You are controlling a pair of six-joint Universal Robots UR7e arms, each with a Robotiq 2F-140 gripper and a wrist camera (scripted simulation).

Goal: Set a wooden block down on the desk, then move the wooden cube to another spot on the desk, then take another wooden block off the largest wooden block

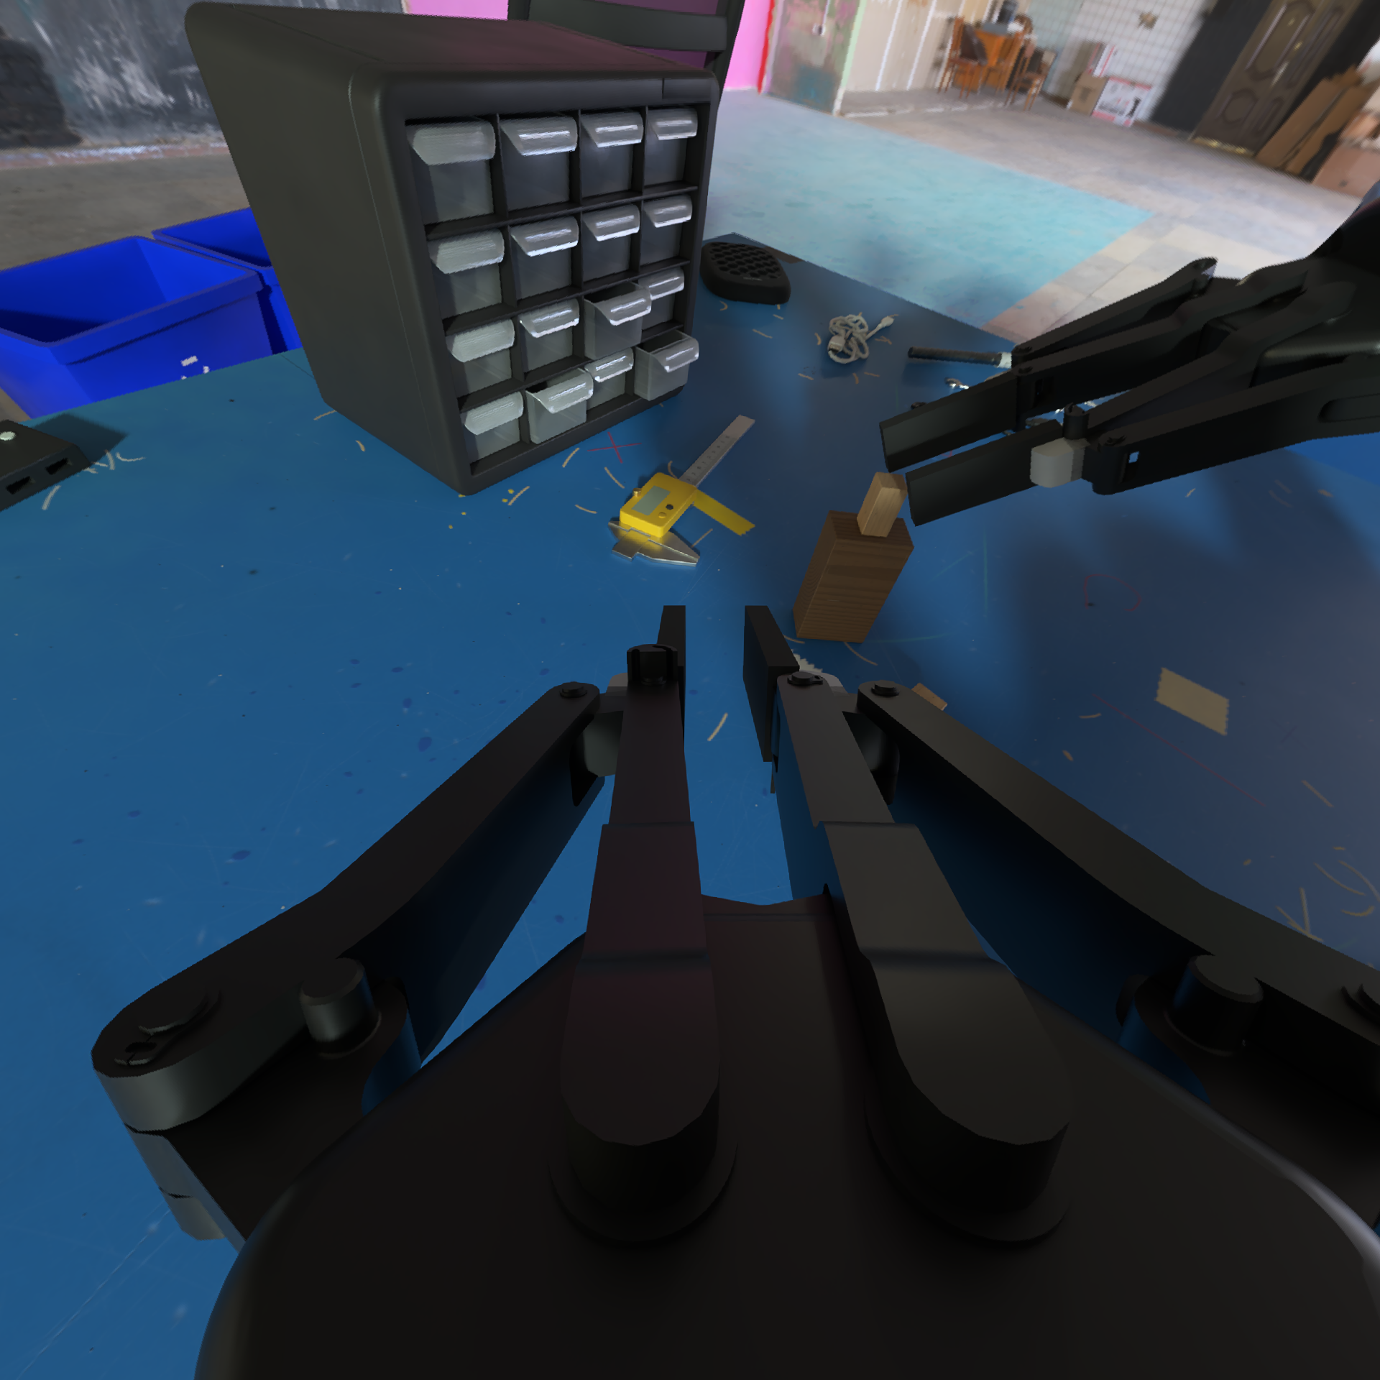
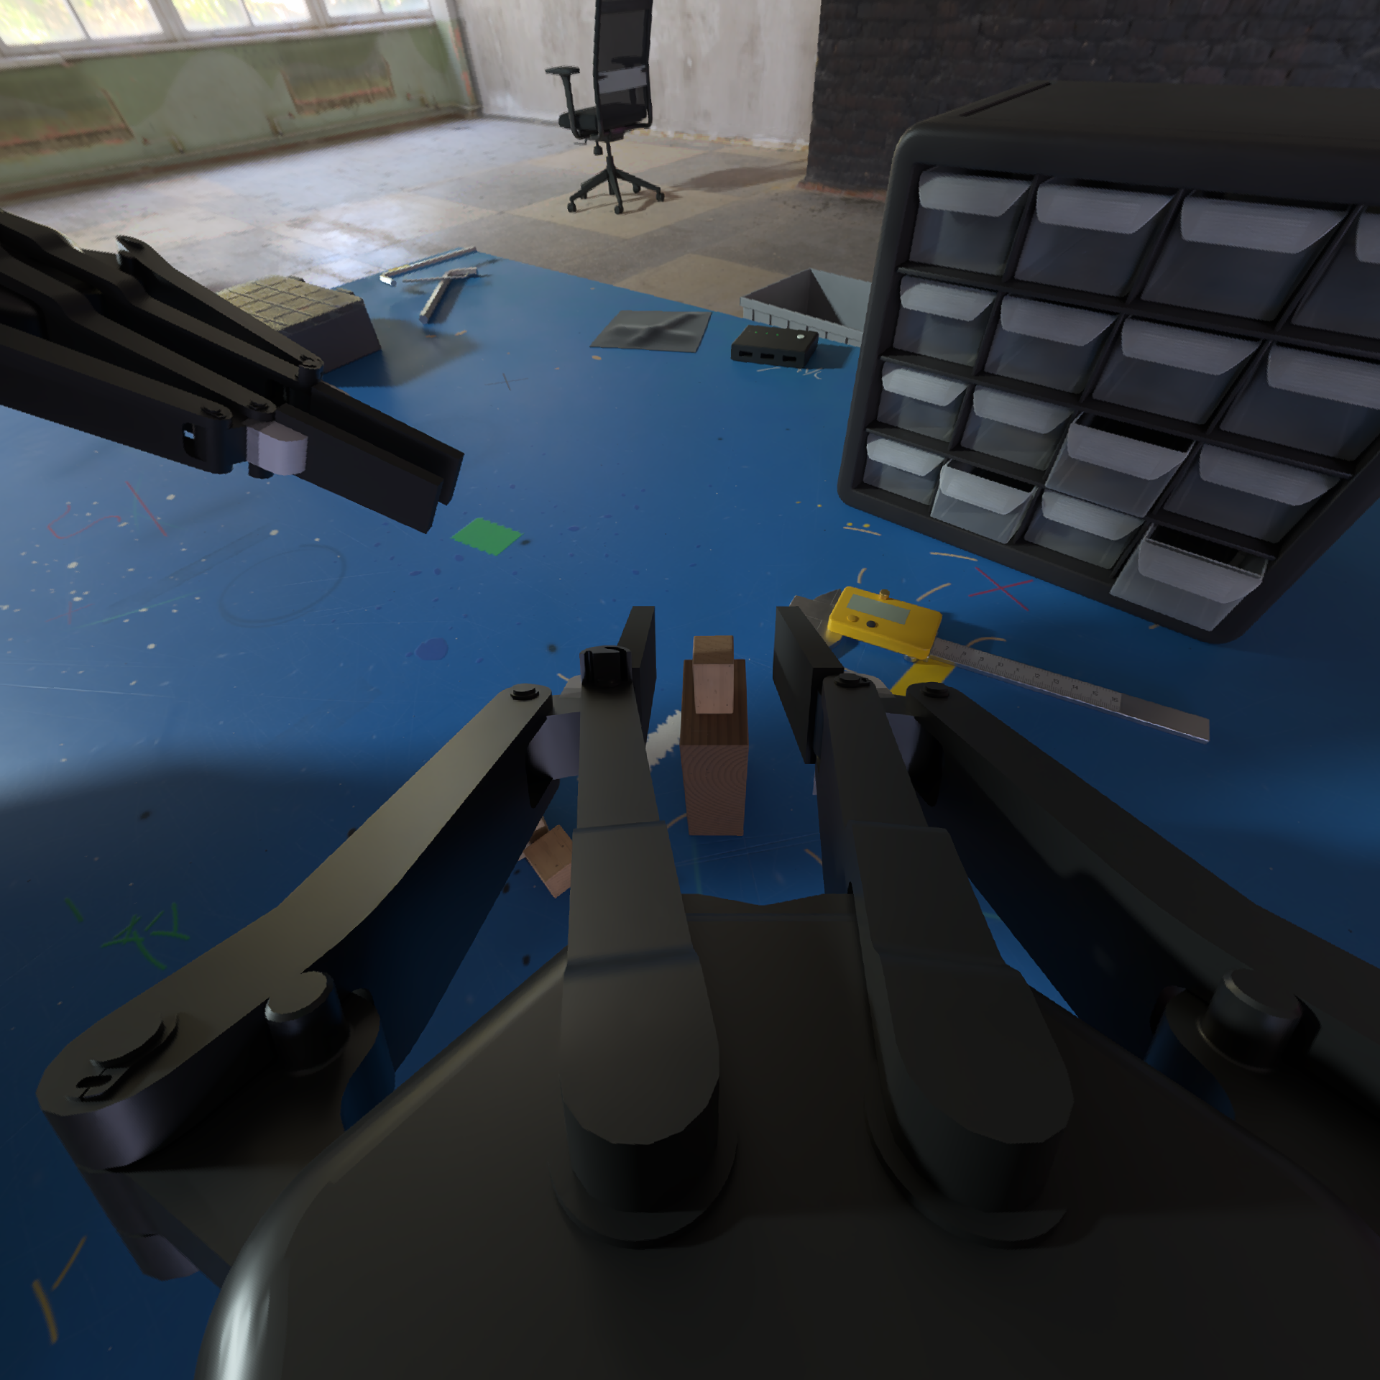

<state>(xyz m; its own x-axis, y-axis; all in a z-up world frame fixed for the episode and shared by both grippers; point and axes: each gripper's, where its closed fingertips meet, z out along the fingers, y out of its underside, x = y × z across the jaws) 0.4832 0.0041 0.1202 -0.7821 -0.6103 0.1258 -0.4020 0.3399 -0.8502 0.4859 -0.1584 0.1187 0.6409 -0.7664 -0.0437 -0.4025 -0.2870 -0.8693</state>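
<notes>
Wood dominates mid-tabletop (image 1: 224,672): the largest wooden block (image 1: 851,579) stands upright, a small pale wooden block (image 1: 881,504) standing on its top. Right pincer (image 2: 713,635) is parted and empty, its fingers either side above that pair. Left pincer (image 1: 713,635) hangs released nearby. Wooden cube (image 2: 549,859) lies just beside the large block's base.

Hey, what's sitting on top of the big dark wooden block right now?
A small pale wooden block stands upright on the largest wooden block, between the open fingers of the right hand. The patch of top face beneath it is covered.
</notes>
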